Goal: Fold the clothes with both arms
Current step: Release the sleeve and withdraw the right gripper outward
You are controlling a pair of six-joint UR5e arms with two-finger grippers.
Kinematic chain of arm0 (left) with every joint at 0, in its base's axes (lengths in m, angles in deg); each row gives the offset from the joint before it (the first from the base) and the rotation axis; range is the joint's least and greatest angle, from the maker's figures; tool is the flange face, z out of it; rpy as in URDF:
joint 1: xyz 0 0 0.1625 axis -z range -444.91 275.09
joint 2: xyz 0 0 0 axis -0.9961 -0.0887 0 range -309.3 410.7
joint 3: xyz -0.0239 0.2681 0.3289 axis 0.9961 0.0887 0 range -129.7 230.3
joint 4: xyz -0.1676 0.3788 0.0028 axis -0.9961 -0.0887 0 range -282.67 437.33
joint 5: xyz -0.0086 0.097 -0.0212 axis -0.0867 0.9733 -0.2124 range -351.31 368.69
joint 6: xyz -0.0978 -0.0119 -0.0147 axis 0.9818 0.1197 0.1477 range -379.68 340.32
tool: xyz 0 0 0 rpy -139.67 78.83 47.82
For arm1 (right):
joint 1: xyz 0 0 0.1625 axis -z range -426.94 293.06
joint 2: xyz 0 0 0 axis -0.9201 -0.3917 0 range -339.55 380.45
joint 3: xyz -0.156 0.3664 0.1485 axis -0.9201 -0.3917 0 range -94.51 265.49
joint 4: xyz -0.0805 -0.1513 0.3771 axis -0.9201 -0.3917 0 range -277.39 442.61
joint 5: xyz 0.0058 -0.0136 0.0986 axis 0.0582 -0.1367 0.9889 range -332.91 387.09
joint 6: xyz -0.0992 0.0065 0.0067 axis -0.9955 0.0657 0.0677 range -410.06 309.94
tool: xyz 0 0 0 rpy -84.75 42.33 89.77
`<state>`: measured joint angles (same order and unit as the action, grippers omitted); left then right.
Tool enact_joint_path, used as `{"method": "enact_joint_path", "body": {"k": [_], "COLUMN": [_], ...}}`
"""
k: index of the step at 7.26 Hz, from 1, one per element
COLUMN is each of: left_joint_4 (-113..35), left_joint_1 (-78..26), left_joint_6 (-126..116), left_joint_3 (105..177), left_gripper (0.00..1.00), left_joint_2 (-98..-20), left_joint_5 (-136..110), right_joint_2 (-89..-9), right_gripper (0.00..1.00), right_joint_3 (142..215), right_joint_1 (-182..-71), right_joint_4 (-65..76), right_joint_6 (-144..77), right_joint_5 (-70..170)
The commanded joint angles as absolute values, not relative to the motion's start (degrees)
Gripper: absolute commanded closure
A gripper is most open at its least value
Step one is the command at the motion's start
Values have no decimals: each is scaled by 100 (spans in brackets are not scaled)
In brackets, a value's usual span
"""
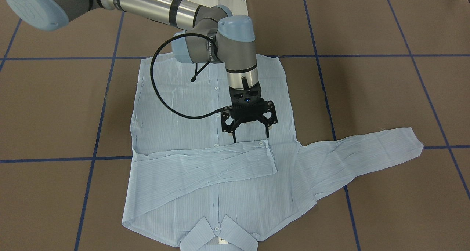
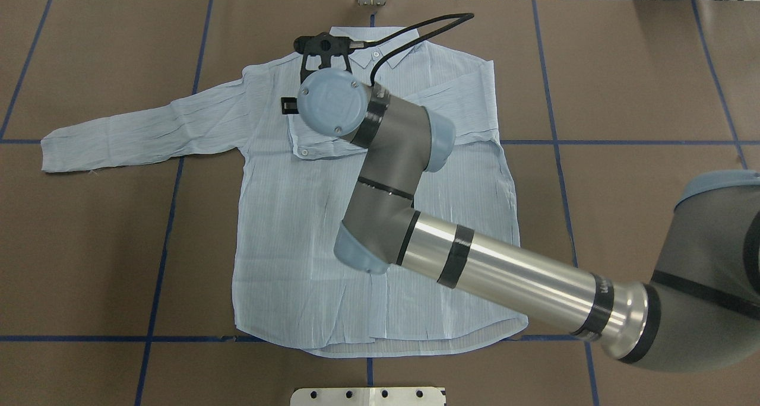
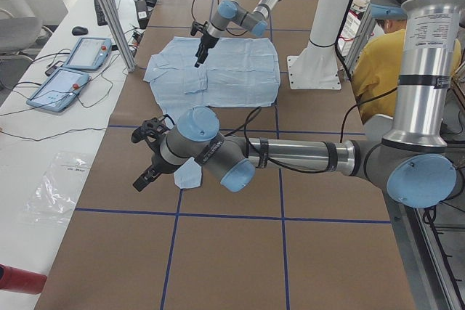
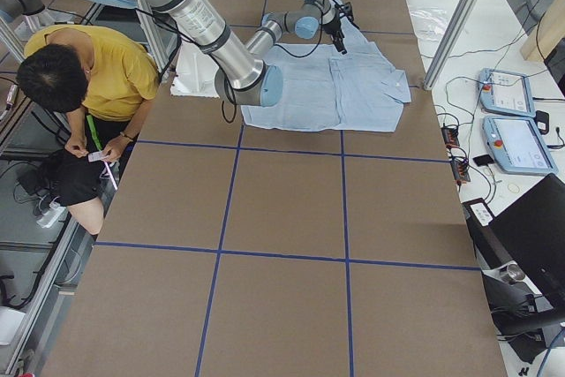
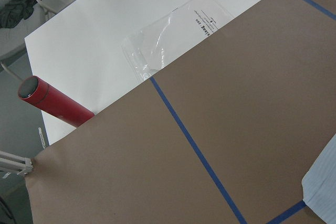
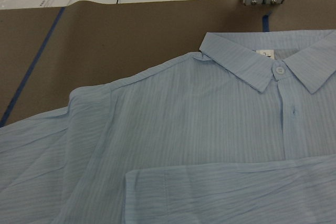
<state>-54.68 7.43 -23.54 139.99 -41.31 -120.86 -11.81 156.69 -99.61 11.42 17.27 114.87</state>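
Right gripper [image 1: 251,139], mine, gapes empty over the shirt [image 1: 165,133].
Spread sleeve [image 1: 367,152] runs rightward in the front view, toward my left gripper [image 3: 147,178], which is open.

The light here is bright and flat, coming evenly from above onto the brown tabletop [image 1: 374,93]. The right arm [image 1: 147,3] throws only a soft grey shadow onto the shirt [image 1: 172,97], and a faint darker patch lies on the tabletop just beside the shirt. White streaks of glare run along the arm's silver tube. In the left wrist view the white bench [image 5: 105,19] past the tabletop's edge is nearly washed out. The right wrist view is a little soft, most of all along its bottom edge. The 2 side views are evenly lit and reasonably sharp.
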Motion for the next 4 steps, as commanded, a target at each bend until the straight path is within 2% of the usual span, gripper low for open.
{"method": "enact_joint_path", "body": {"k": [1,3,4], "left_joint_4": [-6151,-7762,-8310], "left_joint_1": [222,-428,-814], "left_joint_6": [-1534,168,846], "left_joint_3": [13733,13093,12767], "left_gripper": [0,0,0], "left_joint_2": [-3957,-3737,-3719], "left_joint_5": [-12376,-12315,-11984], "right_joint_2": [-2193,-3704,-4277], "right_gripper": [0,0,0], "right_joint_3": [16637,17955,18214], "right_joint_1": [-11179,-12401,-12903], "right_joint_4": [607,150,131], "right_joint_6": [1299,-463,-1011], "right_joint_5": [13073,14403,14869]}}
